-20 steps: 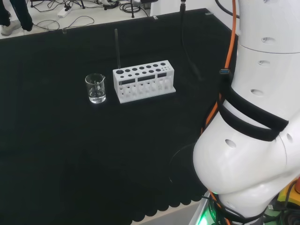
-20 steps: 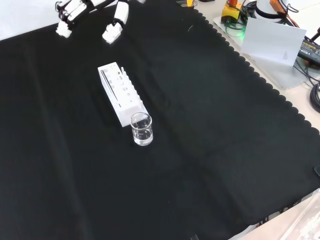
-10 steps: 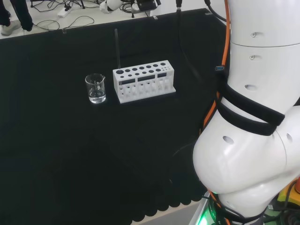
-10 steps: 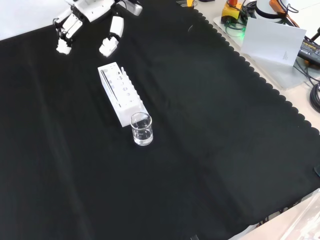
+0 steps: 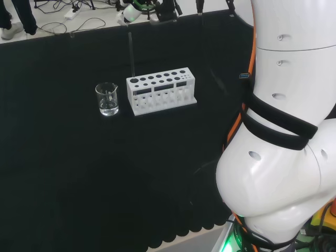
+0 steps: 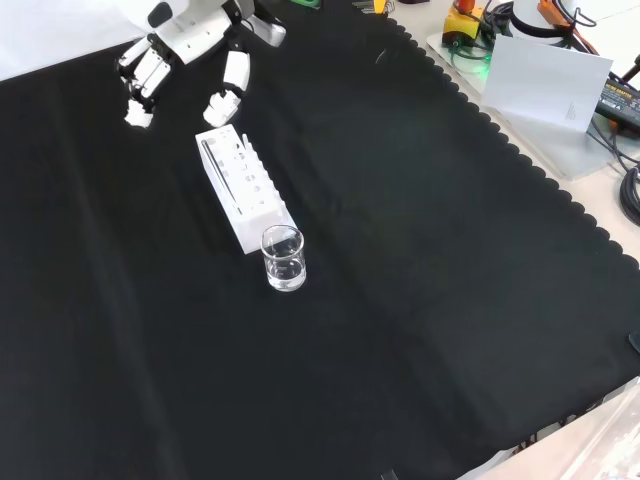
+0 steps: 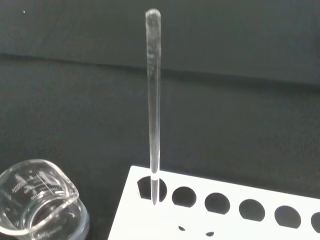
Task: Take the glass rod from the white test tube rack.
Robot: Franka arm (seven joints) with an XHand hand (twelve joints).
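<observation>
The hand (image 6: 190, 40) hangs above the black cloth (image 6: 420, 300) with its fingers (image 6: 140, 90) spread and only slightly bent, and its thumb (image 6: 228, 85) set apart from them. It is released: nothing lies between fingers and thumb, and no part of it touches anything. In the front view the fingertips point down toward the cloth just beyond the far end of the white test tube rack (image 6: 243, 190), with the thumb tip closest to the rack's far corner but still clear of it. In the head view a small part of the hand (image 5: 131, 11) shows at the far edge of the cloth, above and behind the rack (image 5: 160, 90).

The glass rod (image 7: 153, 100) stands upright in the rack's (image 7: 220, 210) end hole, the one nearest the beaker. The wrist view looks straight at it: a clear, thin stick with a rounded top, its foot sunk in the hole. In the head view the rod (image 5: 131, 55) rises from the rack's left end, and its top reaches nearly to the hand.

Just beside that same end of the rack stands a small glass beaker (image 5: 106, 98), apart from the rack by a narrow gap; whether it holds any liquid I cannot tell.
</observation>
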